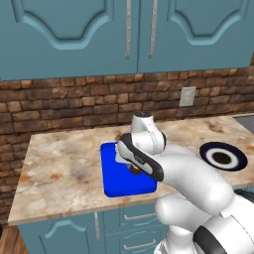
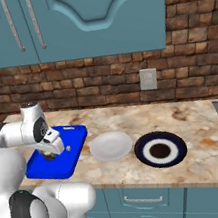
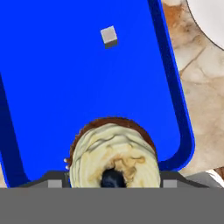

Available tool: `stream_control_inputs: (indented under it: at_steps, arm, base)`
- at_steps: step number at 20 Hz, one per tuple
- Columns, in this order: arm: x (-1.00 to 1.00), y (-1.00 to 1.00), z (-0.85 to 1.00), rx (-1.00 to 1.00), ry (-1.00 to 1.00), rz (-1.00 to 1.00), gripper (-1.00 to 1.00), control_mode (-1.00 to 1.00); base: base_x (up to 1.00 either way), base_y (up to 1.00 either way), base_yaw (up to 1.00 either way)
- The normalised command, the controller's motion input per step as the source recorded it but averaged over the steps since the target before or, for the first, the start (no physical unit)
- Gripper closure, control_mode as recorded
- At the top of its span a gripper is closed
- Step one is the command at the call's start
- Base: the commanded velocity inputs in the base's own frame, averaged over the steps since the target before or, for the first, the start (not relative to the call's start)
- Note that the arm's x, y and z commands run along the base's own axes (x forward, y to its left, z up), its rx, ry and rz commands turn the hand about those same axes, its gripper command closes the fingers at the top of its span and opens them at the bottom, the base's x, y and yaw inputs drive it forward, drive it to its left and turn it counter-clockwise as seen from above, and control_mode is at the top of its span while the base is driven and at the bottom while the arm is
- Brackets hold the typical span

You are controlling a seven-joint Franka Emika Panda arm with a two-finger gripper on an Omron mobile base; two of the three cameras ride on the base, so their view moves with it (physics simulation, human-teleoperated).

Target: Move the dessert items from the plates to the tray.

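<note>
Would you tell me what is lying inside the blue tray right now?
A tiny pale morsel lies on the tray, and the cupcake sits at the gripper. The tray floor beneath the cupcake is hidden.

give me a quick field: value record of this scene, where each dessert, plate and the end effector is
tray: blue, on the counter, left of both plates
cupcake: over the tray, between the end effector's fingers
white morsel: lying on the tray floor, apart from the cupcake
grey plate: bare, beside the tray
navy plate: bare, right of the grey plate
end effector: low over the tray, appears shut on the cupcake
left to do: release the cupcake
</note>
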Motion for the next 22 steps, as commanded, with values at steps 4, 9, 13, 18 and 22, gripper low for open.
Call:
stream_control_inputs:
  at_steps: [4,9,13,18,22]
  arm:
    - [0.27,1.0,-0.11,0.05,0.0,-0.02,1.0,-1.0]
    - [0.6,0.73,0.0,-0.05,0.01,-0.07,-1.0,-1.0]
    - [0.0,-0.3,0.02,0.01,0.07,0.0,-1.0,-1.0]
    - [0.0,-0.56,0.05,0.01,0.1,-0.04,-1.0,-1.0]
    - [0.0,-0.1,0.21,0.0,0.01,0.0,-1.0,-1.0]
  base:
    - [0.0,0.0,0.0]
    - [0.0,0.0,0.0]
    - [0.0,0.0,0.0]
    - [0.0,0.0,0.0]
    - [0.0,0.0,0.0]
